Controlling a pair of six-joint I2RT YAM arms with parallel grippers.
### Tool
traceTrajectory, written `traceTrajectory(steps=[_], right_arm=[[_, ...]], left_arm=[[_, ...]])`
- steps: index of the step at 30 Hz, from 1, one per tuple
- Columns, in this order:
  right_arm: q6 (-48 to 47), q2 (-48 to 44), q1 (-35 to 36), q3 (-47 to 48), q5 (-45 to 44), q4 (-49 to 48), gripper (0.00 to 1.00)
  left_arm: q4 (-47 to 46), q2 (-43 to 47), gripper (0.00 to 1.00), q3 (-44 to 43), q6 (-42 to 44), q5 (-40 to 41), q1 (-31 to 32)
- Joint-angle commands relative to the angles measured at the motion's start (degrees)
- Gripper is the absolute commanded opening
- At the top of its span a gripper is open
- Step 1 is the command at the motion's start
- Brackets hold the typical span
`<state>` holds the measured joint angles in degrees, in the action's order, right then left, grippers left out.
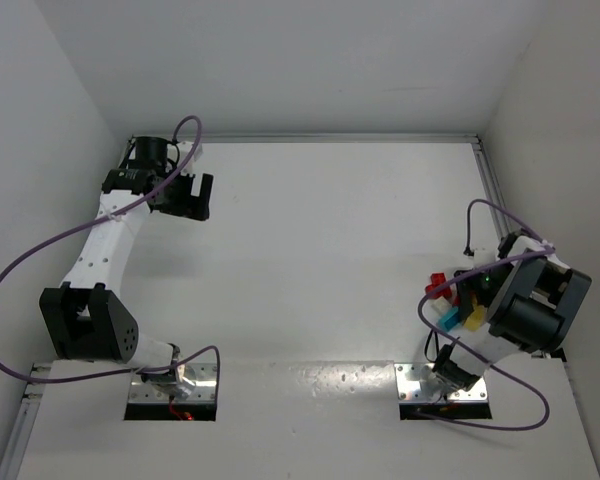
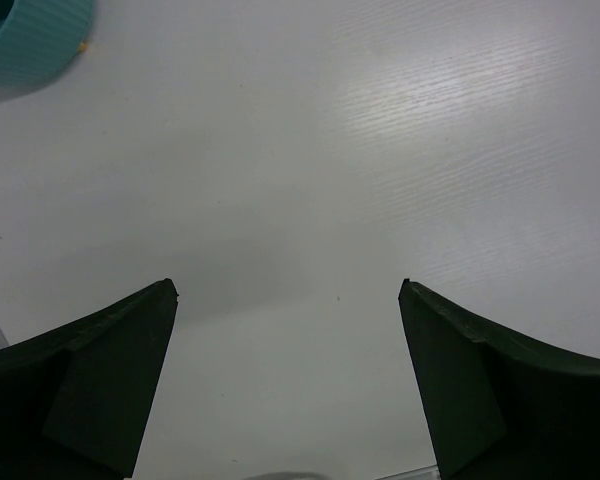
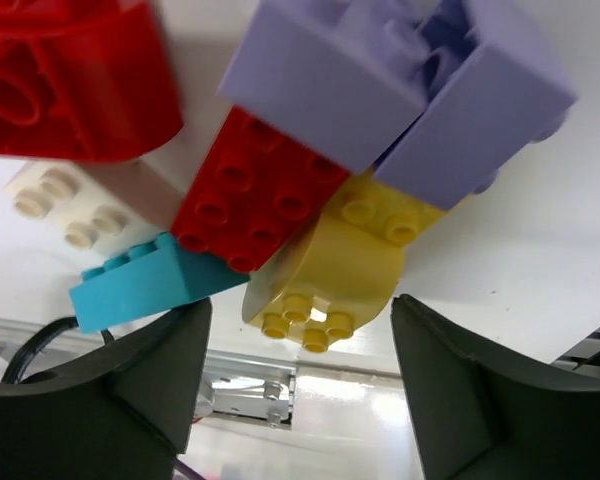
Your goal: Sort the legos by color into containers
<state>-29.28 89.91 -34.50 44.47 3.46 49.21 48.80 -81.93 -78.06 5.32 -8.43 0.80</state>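
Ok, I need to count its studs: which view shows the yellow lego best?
Right wrist: the yellow lego lies close to the camera, large, with its studs clear. Top external shows it only as a small yellow speck. Left wrist shows none of it.

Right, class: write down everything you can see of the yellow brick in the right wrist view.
The yellow brick is glossy plastic with a rounded body, two studs on one face and four small ones on another. It lies tilted in the pile, against the red brick and the purple brick, on the white table. The right gripper stands open either side of its near end.
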Motion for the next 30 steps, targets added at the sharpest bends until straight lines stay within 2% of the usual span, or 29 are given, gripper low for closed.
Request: traceTrajectory(steps=[1, 11, 23, 25, 27, 30], right_arm=[[1.68, 1.67, -0.39, 2.64, 0.14, -2.62, 0.72], [0.02, 0.44, -0.92, 1.32, -2.59, -4.56, 0.57], [-4.12, 0.44, -0.92, -1.75, -1.97, -4.13, 0.22], [-4.91, -2.27, -0.39, -1.75, -0.75, -1.68, 0.08], [-7.1, -4.82, -0.39, -0.88, -0.13, 0.79, 0.02], [-10.26, -11.14, 0.22, 1.84, 1.97, 7.02, 0.0]], left_arm=[[-0.63, 0.46, 1.0, -1.92, -0.58, -0.8, 0.52], [-1.16, 0.46, 1.0, -0.87, -0.05, -0.28, 0.52], [-1.69, 0.46, 1.0, -0.86, -0.05, -0.8, 0.52], [-1.69, 0.46, 1.0, -0.86, -0.05, -0.8, 0.52], [-2.21, 1.51, 1.0, -0.34, -0.05, -0.8, 0.52], [-3.61, 3.0, 1.0, 1.76, 0.48, -1.42, 0.52]])
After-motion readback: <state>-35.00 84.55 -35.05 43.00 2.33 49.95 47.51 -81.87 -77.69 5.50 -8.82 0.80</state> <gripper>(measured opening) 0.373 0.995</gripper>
